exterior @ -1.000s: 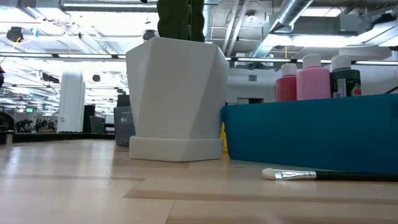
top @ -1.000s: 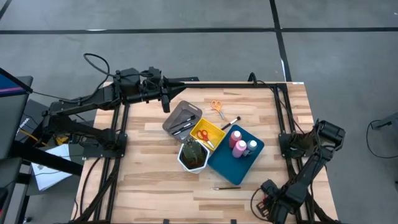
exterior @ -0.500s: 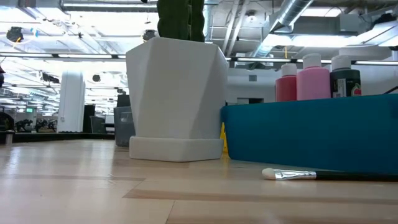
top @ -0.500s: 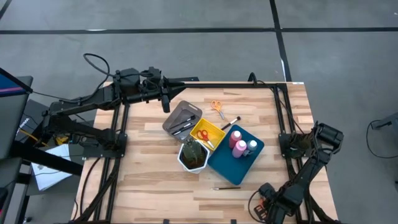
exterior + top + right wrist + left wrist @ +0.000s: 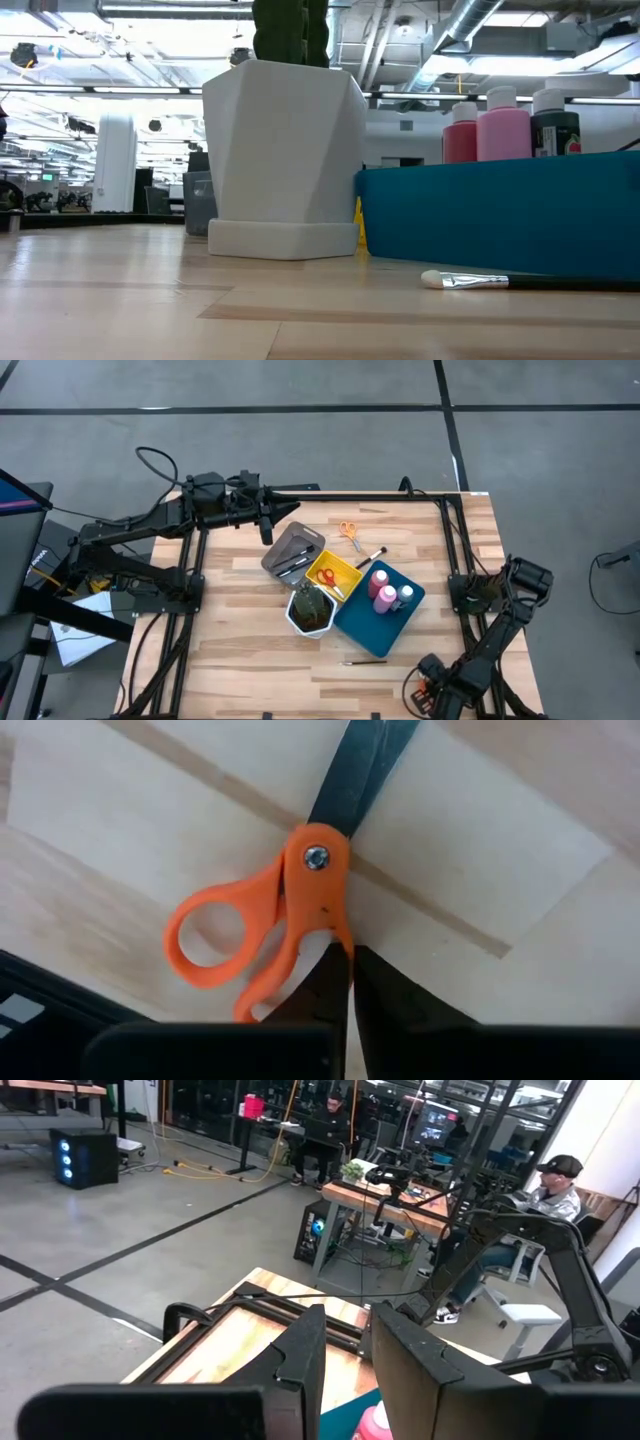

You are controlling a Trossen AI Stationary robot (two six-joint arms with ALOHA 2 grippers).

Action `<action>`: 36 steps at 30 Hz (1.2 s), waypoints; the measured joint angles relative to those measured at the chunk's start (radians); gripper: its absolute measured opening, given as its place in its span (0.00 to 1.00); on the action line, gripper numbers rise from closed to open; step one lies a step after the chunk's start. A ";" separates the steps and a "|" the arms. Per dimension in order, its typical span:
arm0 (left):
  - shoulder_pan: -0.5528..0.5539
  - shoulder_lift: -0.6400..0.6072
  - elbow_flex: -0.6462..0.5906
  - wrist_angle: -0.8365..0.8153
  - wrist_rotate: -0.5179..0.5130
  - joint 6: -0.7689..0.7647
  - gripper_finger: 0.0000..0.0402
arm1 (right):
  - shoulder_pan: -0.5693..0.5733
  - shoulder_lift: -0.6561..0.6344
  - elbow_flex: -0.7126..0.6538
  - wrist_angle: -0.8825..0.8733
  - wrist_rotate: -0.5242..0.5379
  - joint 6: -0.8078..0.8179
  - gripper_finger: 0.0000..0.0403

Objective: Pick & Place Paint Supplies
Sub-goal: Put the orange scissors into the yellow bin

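In the right wrist view, orange-handled scissors (image 5: pixel 300 890) lie flat on the wood with my right gripper (image 5: pixel 352 960) shut at their handle. The high view places my right gripper (image 5: pixel 437 698) at the table's near right corner, the arm hiding what is beneath it. Another orange pair of scissors (image 5: pixel 350 533) lies far of centre. Two pink bottles (image 5: pixel 382 588) and a white-capped bottle (image 5: pixel 406 594) stand in the blue tray (image 5: pixel 375 625). A thin brush (image 5: pixel 365 661) lies near of that tray. My left gripper (image 5: pixel 268 525) hovers level at the far left, narrowly open and empty. My right gripper comes from above, pointing down, and its shut fingers (image 5: pixel 325 995) meet on the scissors' handle just below the pivot, at the inner edge of one finger loop (image 5: pixel 300 965). The fingers hide the rest of that loop. The scissors lie flat on the table.
A grey tray (image 5: pixel 285 545) holding dark brushes, a yellow tray (image 5: pixel 345 568) with red scissors (image 5: pixel 325 577), and a white hexagonal pot (image 5: pixel 311 610) cluster at the centre. A brush (image 5: pixel 372 557) lies far of the blue tray. Bare wood lies toward the near left.
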 joint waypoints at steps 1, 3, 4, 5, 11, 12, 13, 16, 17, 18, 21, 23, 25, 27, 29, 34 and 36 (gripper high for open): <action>0.000 0.000 0.000 0.000 0.000 0.000 0.19 | 0.000 -0.006 -0.001 -0.008 0.010 0.000 0.01; 0.000 0.000 0.000 0.000 0.000 0.000 0.19 | 0.000 -0.018 -0.003 -0.028 0.028 0.000 0.01; 0.000 0.000 0.000 -0.001 0.000 0.000 0.19 | -0.001 -0.023 -0.004 -0.042 0.040 0.000 0.00; 0.000 0.000 0.000 -0.001 0.000 0.000 0.19 | -0.001 -0.030 -0.006 -0.055 0.052 0.000 0.00; 0.000 0.000 0.000 -0.019 -0.004 0.000 0.19 | -0.006 -0.100 -0.010 -0.165 0.147 0.004 0.00; 0.000 0.000 0.000 -0.024 -0.005 0.000 0.19 | -0.006 -0.118 -0.008 -0.186 0.154 0.008 0.00; 0.000 0.000 0.000 -0.028 -0.005 0.000 0.19 | -0.006 -0.135 -0.008 -0.210 0.154 0.008 0.00; 0.000 0.000 0.000 -0.033 -0.004 0.000 0.19 | -0.001 -0.186 -0.009 -0.251 0.160 0.011 0.00; 0.000 0.000 0.000 -0.037 -0.004 0.000 0.19 | 0.005 -0.205 -0.008 -0.261 0.172 0.012 0.00; 0.000 0.000 0.000 -0.042 -0.004 0.000 0.19 | 0.010 -0.224 -0.008 -0.267 0.187 0.015 0.00; 0.000 0.000 0.000 -0.056 -0.004 0.000 0.19 | 0.026 -0.280 -0.008 -0.281 0.238 0.019 0.00; 0.000 0.000 0.000 -0.067 -0.004 0.000 0.19 | 0.033 -0.315 -0.005 -0.289 0.271 0.019 0.00; 0.001 0.000 0.000 -0.078 -0.004 0.013 0.19 | 0.034 -0.344 -0.005 -0.303 0.291 0.019 0.00; 0.001 0.000 0.000 -0.081 -0.005 0.037 0.19 | 0.033 -0.372 -0.005 -0.313 0.320 0.019 0.00; 0.001 0.000 0.000 -0.081 -0.018 0.050 0.19 | 0.027 -0.400 -0.005 -0.319 0.349 0.019 0.00; 0.006 0.000 0.000 -0.081 -0.046 0.075 0.19 | 0.004 -0.462 0.017 -0.335 0.437 0.011 0.00; 0.008 0.000 0.000 -0.081 -0.050 0.098 0.19 | -0.005 -0.472 0.049 -0.351 0.473 -0.008 0.00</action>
